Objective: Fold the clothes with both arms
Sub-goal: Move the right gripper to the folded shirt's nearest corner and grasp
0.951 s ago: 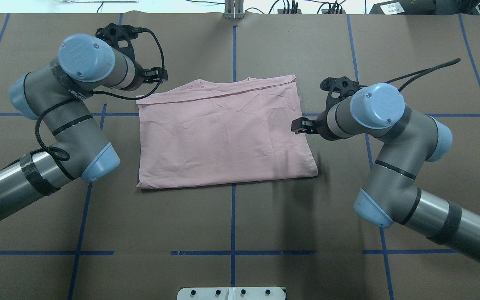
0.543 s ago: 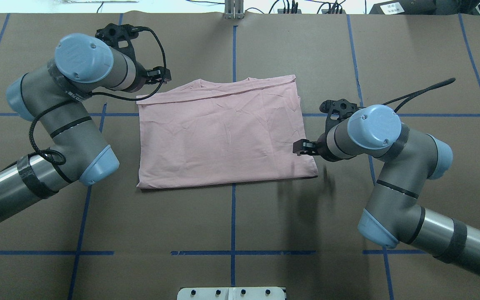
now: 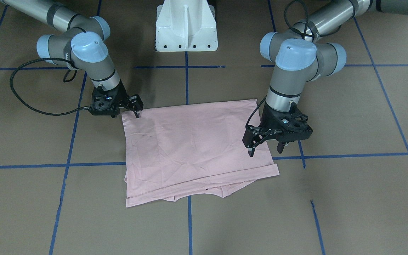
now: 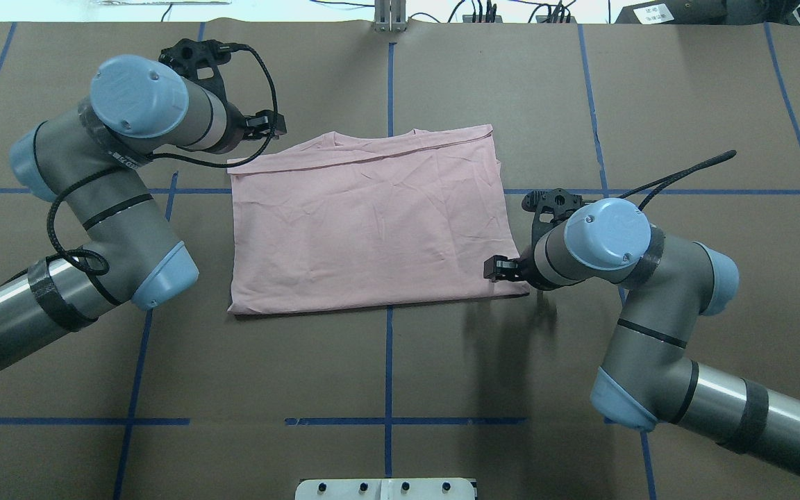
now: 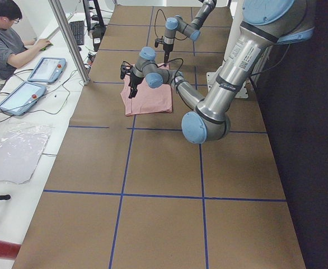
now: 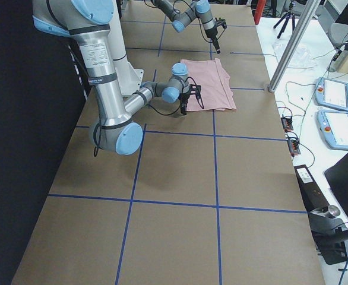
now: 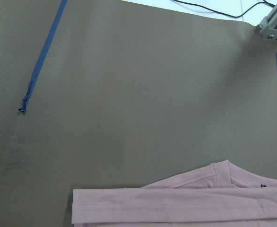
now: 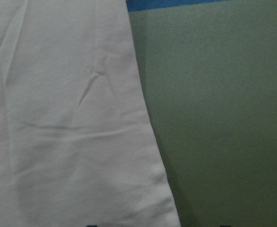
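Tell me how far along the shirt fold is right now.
Done: the T-shirt lies as a flat rectangle, no sleeves sticking out. In hand: nothing is gripped; the right gripper hangs open over the shirt's near right corner, the left gripper open by its far left corner. Left: probably at least one more fold from those corners, then letting go.

We see a robotics laboratory: tape-gridded bench [image 4: 511, 83], two teach pendants [image 5: 45, 68] on a side desk [image 5: 55, 117], a person [image 5: 4, 42] beside them

The right hand [image 4: 498, 269] moved down the T-shirt's [image 4: 372, 222] right edge to its near corner, closer to the robot.
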Tool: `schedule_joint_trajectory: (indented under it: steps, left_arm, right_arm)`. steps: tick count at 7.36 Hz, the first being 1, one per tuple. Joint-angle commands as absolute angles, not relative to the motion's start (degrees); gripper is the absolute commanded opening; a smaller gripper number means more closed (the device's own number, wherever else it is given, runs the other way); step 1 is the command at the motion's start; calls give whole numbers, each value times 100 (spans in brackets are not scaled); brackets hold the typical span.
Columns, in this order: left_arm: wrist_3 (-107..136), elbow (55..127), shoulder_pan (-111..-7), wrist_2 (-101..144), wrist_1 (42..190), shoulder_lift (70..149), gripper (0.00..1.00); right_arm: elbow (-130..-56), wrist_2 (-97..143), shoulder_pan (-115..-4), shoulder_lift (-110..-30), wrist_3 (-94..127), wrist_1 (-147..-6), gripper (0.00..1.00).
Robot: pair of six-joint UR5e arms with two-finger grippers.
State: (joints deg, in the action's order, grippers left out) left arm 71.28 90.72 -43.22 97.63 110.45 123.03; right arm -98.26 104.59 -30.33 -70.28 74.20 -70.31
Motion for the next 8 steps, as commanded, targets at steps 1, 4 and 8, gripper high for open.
schedule_joint_trajectory:
  steps: [1, 4, 8]
  left_arm:
    - [7128, 9097, -4324, 9765, 11048, 12296, 100]
    - [7128, 9105, -4316, 9765, 11048, 12305, 99]
    - [7145, 9263, -4324, 9765, 11039, 12305, 98]
  right_arm:
    - [-9861, 10642, -3041, -7031, 7400, -7023, 13]
    - [-9905, 10652, -3058, -7101, 7365, -7022, 0]
    - [-10736, 10986, -2998, -7888, 7356, -7031, 0]
